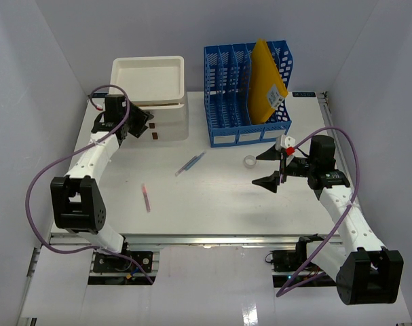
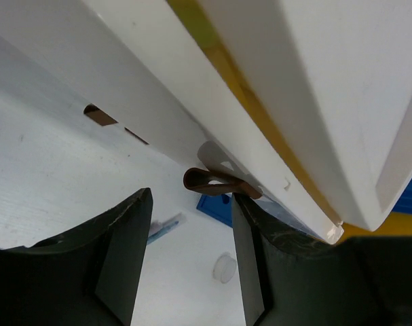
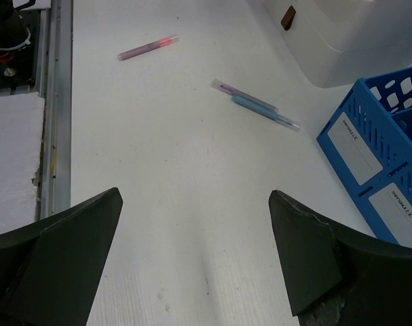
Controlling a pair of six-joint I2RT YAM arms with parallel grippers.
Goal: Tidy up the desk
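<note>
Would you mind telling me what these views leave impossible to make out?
Drawer box contents: hidden by its white walls, every view.
Whether the left gripper touches the brown handle: arm covers it in top view; unclear in left wrist view.
Blue rack labels: print too small, top and right wrist views.
Yellow envelope label: too small, top view.

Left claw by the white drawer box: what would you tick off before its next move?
1. Left claw open: ok.
2. Brown tab on the drawer box facing the claw: ok.
3. Tab far enough inside the gap to pinch: cannot tell.
4. Right claw open, empty: ok.
5. Pens lying away from both claws: ok.
</note>
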